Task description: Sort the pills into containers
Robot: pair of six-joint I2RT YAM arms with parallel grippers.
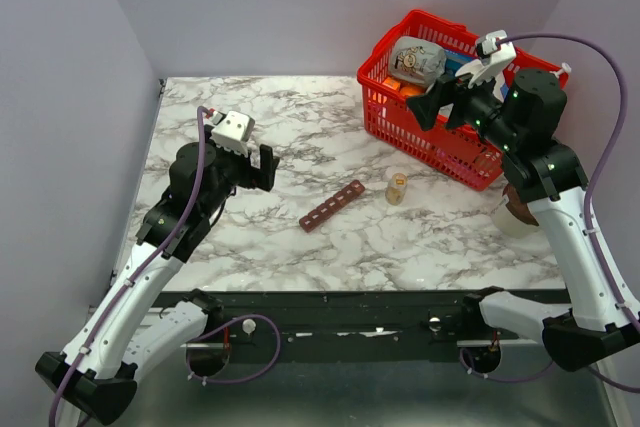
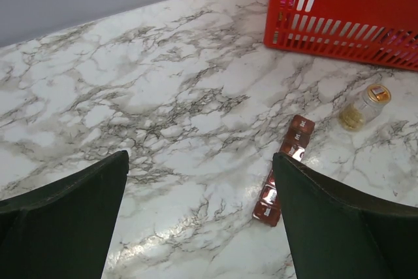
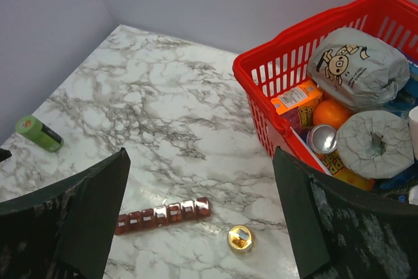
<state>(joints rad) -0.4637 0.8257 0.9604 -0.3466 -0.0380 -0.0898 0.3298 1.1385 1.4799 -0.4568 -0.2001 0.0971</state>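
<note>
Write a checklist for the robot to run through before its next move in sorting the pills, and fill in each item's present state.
1. Left gripper open and empty: ok.
2. Right gripper open and empty: ok.
3. Pill organiser lying flat on the table, nothing on top of it: ok.
4. Organiser opened up: not ok; its lids are shut.
5. Pill bottle standing upright beside the organiser, apart from it: ok.
6. Bottle uncapped: not ok; its gold cap is on.
</note>
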